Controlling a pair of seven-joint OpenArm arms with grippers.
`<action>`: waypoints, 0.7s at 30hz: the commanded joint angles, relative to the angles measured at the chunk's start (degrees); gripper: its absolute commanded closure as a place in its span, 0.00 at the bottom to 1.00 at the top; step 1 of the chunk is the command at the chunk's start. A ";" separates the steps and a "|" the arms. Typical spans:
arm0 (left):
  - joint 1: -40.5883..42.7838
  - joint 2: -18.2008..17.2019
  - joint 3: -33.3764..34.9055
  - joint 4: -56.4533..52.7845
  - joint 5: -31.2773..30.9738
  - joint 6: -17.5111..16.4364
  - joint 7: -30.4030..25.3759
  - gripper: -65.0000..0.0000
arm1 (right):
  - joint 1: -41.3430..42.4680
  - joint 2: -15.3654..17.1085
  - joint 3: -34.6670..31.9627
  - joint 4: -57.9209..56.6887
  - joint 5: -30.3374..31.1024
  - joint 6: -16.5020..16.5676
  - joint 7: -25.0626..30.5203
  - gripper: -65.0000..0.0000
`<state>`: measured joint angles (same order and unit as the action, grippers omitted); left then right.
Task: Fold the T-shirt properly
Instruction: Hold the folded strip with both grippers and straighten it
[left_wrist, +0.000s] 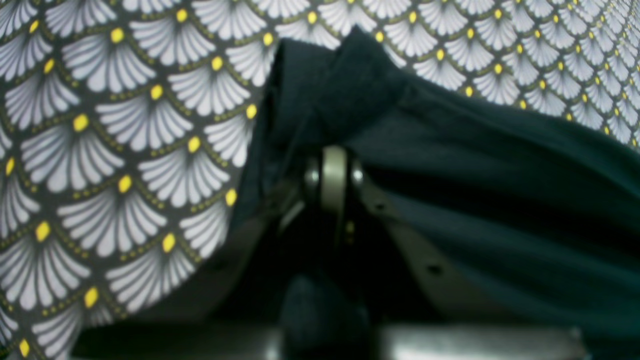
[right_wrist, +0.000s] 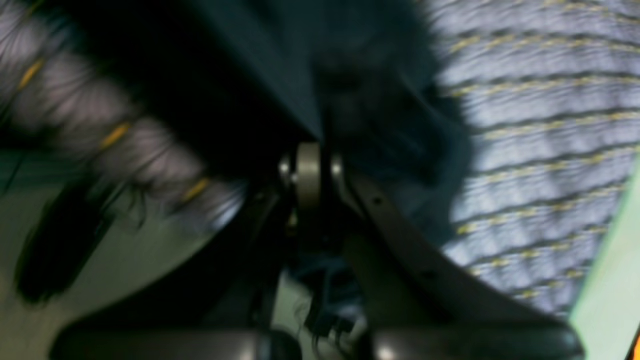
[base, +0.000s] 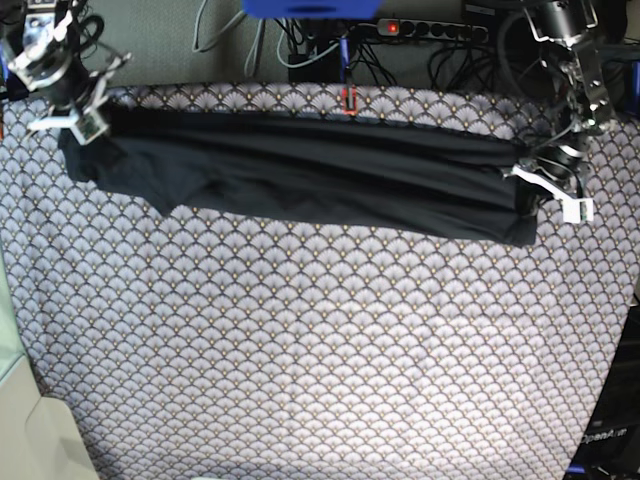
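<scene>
The dark T-shirt (base: 300, 165) is stretched into a long narrow band across the far part of the table, lifted slightly at both ends. At the band's right end, my left gripper (base: 532, 172) is shut on the fabric. In the left wrist view its closed tips (left_wrist: 332, 155) pinch a bunched fold of the T-shirt (left_wrist: 500, 175). My right gripper (base: 85, 120) is shut on the band's left end. The right wrist view is blurred, but it shows the right gripper (right_wrist: 310, 150) closed with the dark T-shirt (right_wrist: 380, 100) hanging from it.
The scallop-patterned tablecloth (base: 300, 350) covers the whole table in front of the shirt. Behind the far edge lie a power strip and cables (base: 430, 30), and a small red item (base: 350, 100) sits at that edge. The table's left edge (base: 15, 330) borders pale floor.
</scene>
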<state>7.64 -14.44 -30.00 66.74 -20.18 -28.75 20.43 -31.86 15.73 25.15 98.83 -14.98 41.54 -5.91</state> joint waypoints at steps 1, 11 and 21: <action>1.72 -1.08 -0.46 -0.67 4.84 4.36 4.85 1.00 | 0.43 0.85 2.33 0.38 -0.89 -1.54 -0.73 1.00; 2.16 -1.08 -0.46 -0.23 4.84 4.36 4.67 1.00 | 1.31 0.85 6.11 0.12 -0.89 -1.54 -0.81 0.74; 2.08 -1.17 -0.46 -0.23 4.84 4.36 4.67 1.00 | 1.83 2.87 6.11 -5.16 -0.89 -1.54 -0.29 0.70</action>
<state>8.56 -14.48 -30.00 67.13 -20.38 -28.71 19.59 -30.04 17.54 30.63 92.82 -16.27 41.06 -7.14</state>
